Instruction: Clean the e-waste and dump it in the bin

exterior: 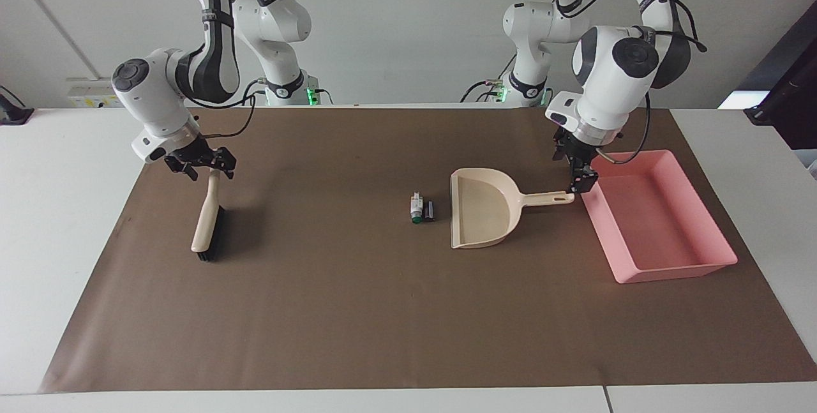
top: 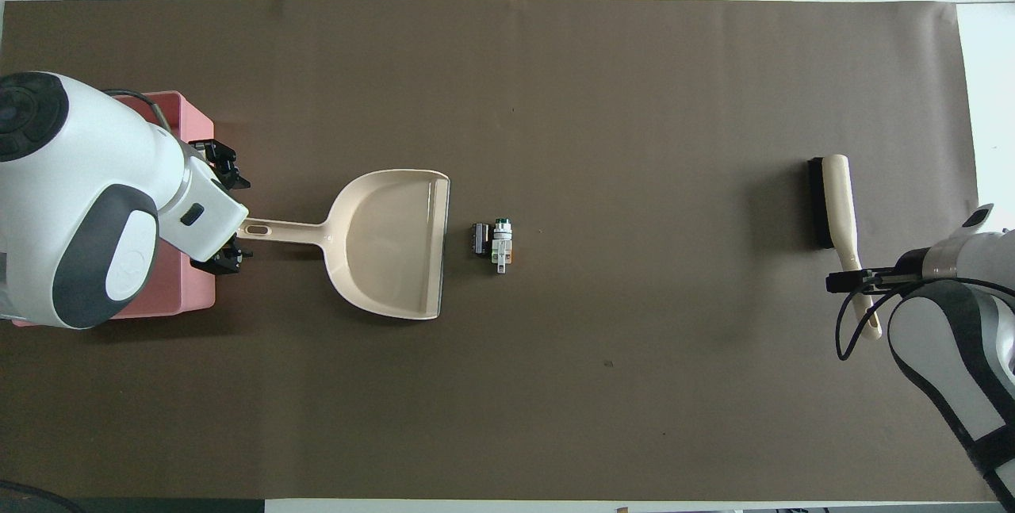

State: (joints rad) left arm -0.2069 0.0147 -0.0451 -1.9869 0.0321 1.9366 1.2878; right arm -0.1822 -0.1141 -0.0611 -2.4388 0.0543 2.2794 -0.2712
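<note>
My left pincer [exterior: 579, 182] is open, still well above the tip of the dustpan [exterior: 482, 207] handle, just beside the bin [exterior: 657, 218] at the left arm's end of the table. My right pincer [exterior: 199, 163] is spread open around the brush [exterior: 207, 220] handle. The e-waste [exterior: 421, 208] sits mid-table by the dustpan's mouth.

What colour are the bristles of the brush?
The bristles of the brush are black, under a beige handle. The facing view shows them best.
</note>
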